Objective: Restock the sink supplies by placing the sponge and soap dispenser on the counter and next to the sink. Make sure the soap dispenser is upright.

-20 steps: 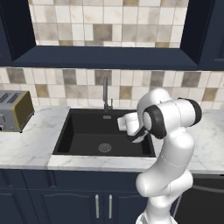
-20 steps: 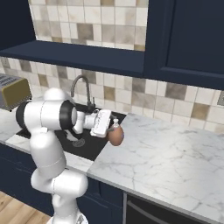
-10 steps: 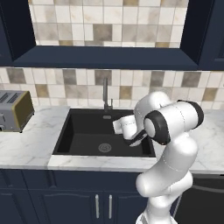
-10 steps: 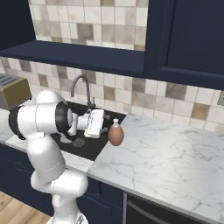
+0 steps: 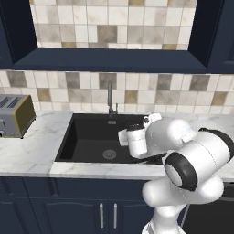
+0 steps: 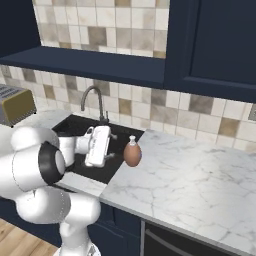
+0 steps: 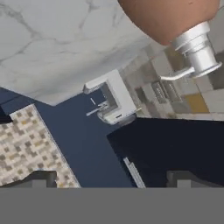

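While the soap dispenser (image 6: 132, 153) stands upright on the counter (image 6: 200, 180) just beside the sink (image 5: 96, 139), the gripper (image 6: 111, 154) hangs near it over the basin, its 2 fingers spread wide and gripping nothing

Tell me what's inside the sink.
The sink holds a round drain on its dark floor. The arm and its open claw cover the basin's right part, so anything there is hidden.
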